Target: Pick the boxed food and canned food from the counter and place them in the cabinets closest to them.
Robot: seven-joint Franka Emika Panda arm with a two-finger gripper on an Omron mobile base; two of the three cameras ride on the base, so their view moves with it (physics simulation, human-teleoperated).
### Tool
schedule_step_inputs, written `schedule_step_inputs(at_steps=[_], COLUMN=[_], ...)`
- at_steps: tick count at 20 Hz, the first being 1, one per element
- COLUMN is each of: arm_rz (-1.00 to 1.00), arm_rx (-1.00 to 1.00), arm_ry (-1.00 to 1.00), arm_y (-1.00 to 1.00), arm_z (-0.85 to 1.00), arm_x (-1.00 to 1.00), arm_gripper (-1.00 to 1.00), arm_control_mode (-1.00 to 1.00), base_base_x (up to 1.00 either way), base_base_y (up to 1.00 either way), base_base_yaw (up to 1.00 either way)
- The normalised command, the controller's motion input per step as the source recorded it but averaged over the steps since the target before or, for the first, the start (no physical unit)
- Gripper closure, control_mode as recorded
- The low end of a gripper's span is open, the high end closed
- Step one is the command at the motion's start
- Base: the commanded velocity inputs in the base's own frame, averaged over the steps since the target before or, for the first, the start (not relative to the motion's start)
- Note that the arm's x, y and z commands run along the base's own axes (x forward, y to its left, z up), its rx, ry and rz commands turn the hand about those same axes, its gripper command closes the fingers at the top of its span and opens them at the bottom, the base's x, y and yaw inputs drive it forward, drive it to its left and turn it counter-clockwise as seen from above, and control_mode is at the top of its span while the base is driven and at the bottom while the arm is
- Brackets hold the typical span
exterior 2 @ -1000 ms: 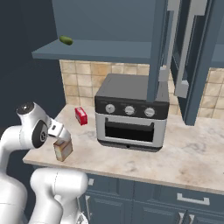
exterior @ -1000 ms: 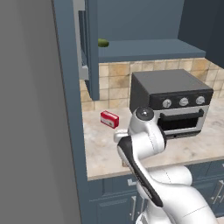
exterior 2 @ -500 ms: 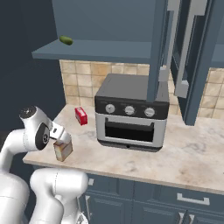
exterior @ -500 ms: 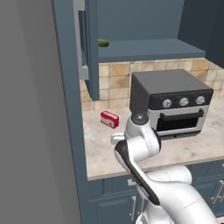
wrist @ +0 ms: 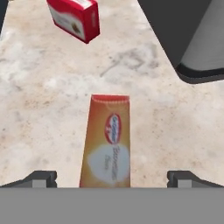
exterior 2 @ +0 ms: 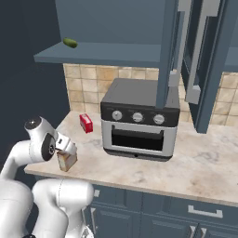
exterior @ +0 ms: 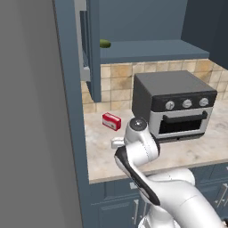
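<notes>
The arm is folded low over the front left part of the surface (exterior 2: 195, 158), elbow raised, hand bent down toward the carton (wrist: 106, 142). In the hand view the fingers (wrist: 40, 178) are spread wide, one tip at each side of the carton, clear of its faces; the gripper (wrist: 112, 179) pinches nothing. The carton stands on the surface, left of the toaster oven (exterior 2: 139, 122) and nearer the front edge. In the right base view the carton (exterior 2: 66, 160) shows just below the hand, its upper part covered by the wrist. In the left base view the arm's joint hides the carton. The red box (wrist: 74, 17) lies behind the carton, toward the tiled wall; it is cut off by the top edge of the hand view. The same box (exterior: 111, 120) lies left of the oven in the left base view. Above the oven, a small green thing (exterior 2: 70, 42) lies on the cabinet shelf (exterior 2: 107, 53); what it is cannot be made out.
</notes>
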Motion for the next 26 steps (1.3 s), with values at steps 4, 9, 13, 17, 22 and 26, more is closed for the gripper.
schedule_step_inputs(at_steps=[4, 9, 13, 17, 22, 26], arm_rz=[-0.02, -0.02, -0.02, -0.02, -0.02, -0.01], arm_rx=[0.00, 0.00, 0.00, 0.00, 0.00, 0.00], arm_ry=[0.00, 0.00, 0.00, 0.00, 0.00, 0.00], arm_y=[0.01, 0.01, 0.00, 0.00, 0.00, 0.00], arm_z=[-0.22, -0.21, -0.22, -0.24, -0.25, -0.20], arm_x=[0.10, 0.09, 0.08, 0.03, 0.00, 0.00], arm_gripper=[-1.00, -1.00, -1.00, -1.00, -1.00, 1.00], arm_control_mode=[-1.00, -1.00, -1.00, -1.00, -1.00, -1.00], base_base_x=[0.00, 0.00, 0.00, 0.00, 0.00, 0.00], base_base_y=[0.00, 0.00, 0.00, 0.00, 0.00, 0.00], base_base_yaw=[0.00, 0.00, 0.00, 0.00, 0.00, 0.00])
